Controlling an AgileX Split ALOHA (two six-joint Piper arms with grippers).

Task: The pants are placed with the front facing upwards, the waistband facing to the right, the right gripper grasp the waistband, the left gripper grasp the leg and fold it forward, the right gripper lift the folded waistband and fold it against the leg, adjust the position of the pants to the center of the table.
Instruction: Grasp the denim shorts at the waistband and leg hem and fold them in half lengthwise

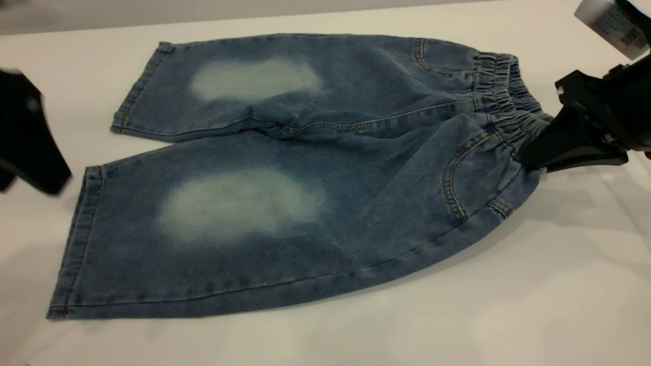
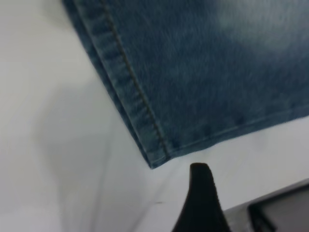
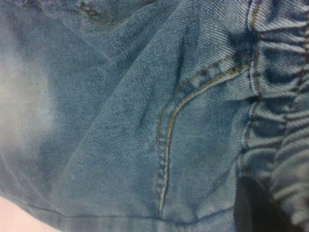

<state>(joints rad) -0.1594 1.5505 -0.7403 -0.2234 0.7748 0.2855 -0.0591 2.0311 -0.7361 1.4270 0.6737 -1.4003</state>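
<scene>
Blue denim pants [image 1: 305, 178] flat on white table [image 1: 559, 305], front up, waistband [image 1: 501, 94] rightward

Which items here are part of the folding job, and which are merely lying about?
Part of the job:
- pants, spread flat
- waistband
- right gripper, at the waistband
- left gripper, beside the leg hems, off the cloth
- table

Lying about:
- nothing else visible

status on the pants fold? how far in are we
Early. Done: the pants lie flat, front up, waistband to the right. In hand: the right gripper is at the waistband, appearing to pinch it; the left gripper hovers beside the near leg's hem, not yet touching cloth. Left: grasp the leg, fold forward, fold waistband against the leg, centre on the table.
</scene>
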